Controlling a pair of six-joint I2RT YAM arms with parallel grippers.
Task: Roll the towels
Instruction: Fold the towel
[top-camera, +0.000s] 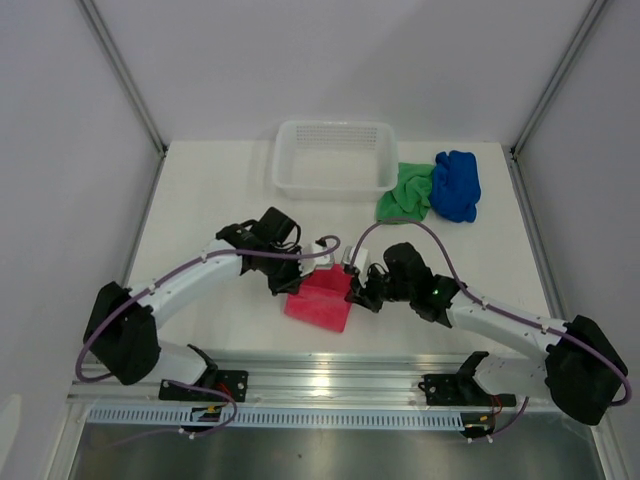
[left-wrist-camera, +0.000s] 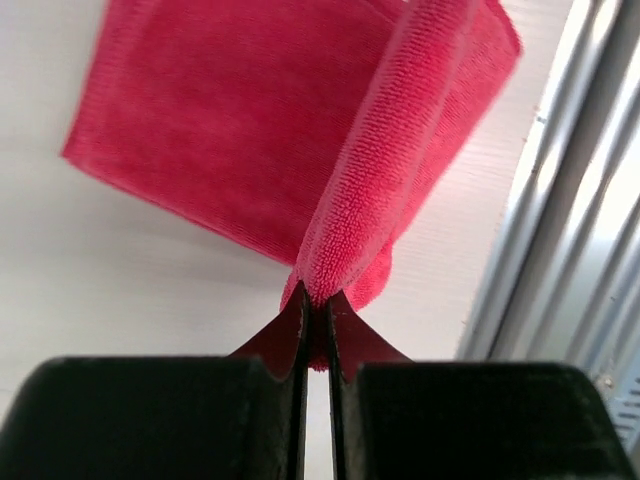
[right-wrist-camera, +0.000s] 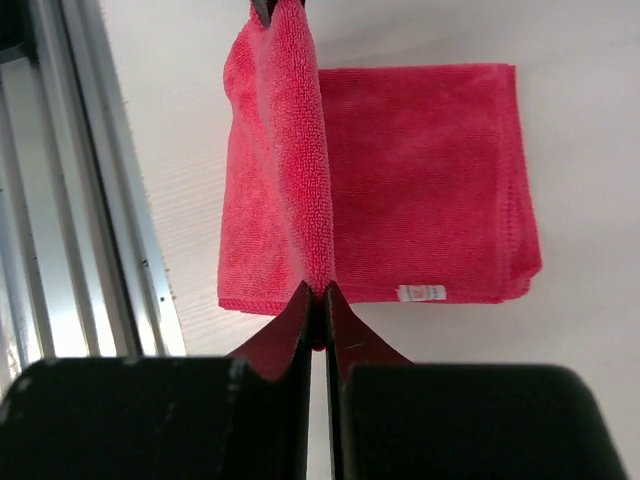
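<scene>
Nothing is rolled yet: the pink towel (top-camera: 318, 303), lying before the basket (top-camera: 335, 185), is clamped by a raised edge in the left gripper (left-wrist-camera: 315, 325) and right gripper (right-wrist-camera: 318, 305), while the green towel (top-camera: 405, 192) and blue towel (top-camera: 457, 185) are heaped beside the basket.

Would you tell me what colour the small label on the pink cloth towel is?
White; the small sewn label shows best in the right wrist view.

White arm links (top-camera: 190, 278), black joints (top-camera: 122, 335), looping purple cables (top-camera: 402, 221).
</scene>
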